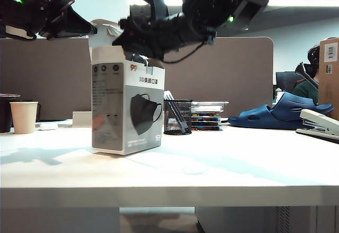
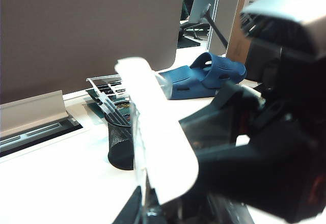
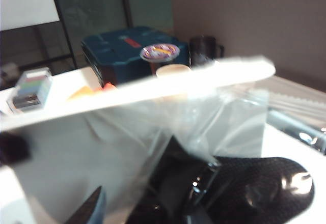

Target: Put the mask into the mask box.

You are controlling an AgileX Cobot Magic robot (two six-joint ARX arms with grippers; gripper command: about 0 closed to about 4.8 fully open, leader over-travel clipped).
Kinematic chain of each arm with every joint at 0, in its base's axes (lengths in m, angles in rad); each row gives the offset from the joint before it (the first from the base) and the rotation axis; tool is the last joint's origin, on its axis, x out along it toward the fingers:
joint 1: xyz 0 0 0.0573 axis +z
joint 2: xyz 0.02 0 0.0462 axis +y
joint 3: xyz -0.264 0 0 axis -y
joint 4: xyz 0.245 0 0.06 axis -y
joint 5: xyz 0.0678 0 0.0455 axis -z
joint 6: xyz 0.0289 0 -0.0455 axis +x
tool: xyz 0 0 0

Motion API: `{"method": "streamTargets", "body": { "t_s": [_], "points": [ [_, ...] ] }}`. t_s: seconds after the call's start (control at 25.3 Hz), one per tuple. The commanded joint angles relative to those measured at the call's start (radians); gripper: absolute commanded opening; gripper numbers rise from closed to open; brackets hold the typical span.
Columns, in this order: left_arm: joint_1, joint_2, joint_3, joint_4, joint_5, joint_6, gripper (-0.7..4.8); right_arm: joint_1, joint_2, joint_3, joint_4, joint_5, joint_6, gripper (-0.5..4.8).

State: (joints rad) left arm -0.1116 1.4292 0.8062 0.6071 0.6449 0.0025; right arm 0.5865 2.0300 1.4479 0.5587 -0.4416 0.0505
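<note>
Mask [image 3: 254, 183]: lowered into box [image 1: 127, 111] mouth by right gripper [image 1: 132, 37], fingers opening. Left gripper [image 1: 87, 29], 11 o'clock, closed on flap [image 2: 153, 132], kept open.

mask wrapper: glossy clear plastic wrapper [image 3: 214, 132] over matt black cloth mask [image 3: 260, 183]
box: white-and-grey cardboard mask box [image 1: 127, 108], smooth, slight sheen
pen pot: black metal mesh cup [image 1: 177, 117]
slipper: dark blue rubber slipper [image 1: 280, 114], matt
cup: beige paper cup [image 1: 24, 117]
table: smooth white tabletop [image 1: 212, 164]
</note>
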Motion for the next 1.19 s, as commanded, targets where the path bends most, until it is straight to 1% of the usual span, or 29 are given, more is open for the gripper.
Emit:
{"method": "streamTargets", "body": {
  "t_s": [0.04,0.16,0.24,0.32,0.36,0.4,0.44,0.48,0.51,0.55,0.59,0.63,0.67,0.87,1.07,1.11,1.19],
  "points": [
    [0.0,-0.003,0.003,0.016,0.004,-0.003,-0.06,0.001,-0.044,0.002,-0.002,-0.006,-0.003,1.81],
    [0.0,-0.003,0.003,0.016,0.003,-0.003,-0.07,0.001,-0.056,0.002,-0.047,-0.011,-0.003,1.81],
    [0.0,-0.003,0.003,0.016,0.003,-0.003,-0.06,0.001,-0.059,0.002,-0.089,-0.032,-0.003,1.81],
    [0.0,-0.003,0.003,0.016,0.003,-0.003,-0.06,0.001,-0.059,0.002,-0.151,-0.028,-0.004,1.73],
    [0.0,-0.003,0.003,0.016,0.003,-0.003,-0.06,0.001,-0.059,0.001,-0.176,-0.027,-0.009,1.12],
    [0.0,-0.003,0.003,0.016,0.003,-0.003,-0.07,0.001,-0.059,0.001,-0.195,-0.017,-0.045,0.16],
    [0.0,-0.003,0.003,0.016,0.003,-0.003,-0.07,0.001,-0.059,0.001,-0.208,-0.001,-0.093,-0.05],
    [0.0,-0.003,0.003,0.016,0.003,-0.003,-0.06,0.001,-0.059,0.001,-0.209,-0.001,-0.104,-0.05],
    [0.0,-0.003,0.003,0.016,0.004,-0.003,-0.07,0.001,-0.06,0.002,-0.211,-0.011,-0.103,0.22],
    [0.0,-0.003,0.003,0.016,0.004,-0.003,-0.07,0.001,-0.061,0.002,-0.211,-0.019,-0.103,0.71],
    [0.0,-0.003,0.003,0.016,0.004,-0.003,-0.07,0.001,-0.065,0.002,-0.211,-0.037,-0.103,1.82],
    [0.0,-0.003,0.003,0.016,0.004,-0.003,-0.07,0.002,-0.067,0.002,-0.21,-0.037,-0.102,2.2],
    [0.0,-0.003,0.003,0.016,0.004,-0.003,-0.07,0.002,-0.071,0.002,-0.212,-0.037,-0.102,2.35],
    [0.001,-0.003,0.003,0.016,0.003,-0.003,-0.07,0.002,-0.098,0.002,-0.245,-0.056,-0.099,2.35],
    [0.001,-0.003,0.003,0.016,0.003,-0.003,-0.07,0.002,-0.151,0.002,-0.353,-0.054,-0.099,2.32],
    [0.001,-0.003,0.003,0.016,0.003,-0.003,-0.07,0.002,-0.156,0.002,-0.372,-0.054,-0.099,2.28],
    [0.001,-0.003,0.003,0.016,0.003,-0.003,-0.06,0.002,-0.164,0.002,-0.418,-0.05,-0.099,1.91]
  ]
}}
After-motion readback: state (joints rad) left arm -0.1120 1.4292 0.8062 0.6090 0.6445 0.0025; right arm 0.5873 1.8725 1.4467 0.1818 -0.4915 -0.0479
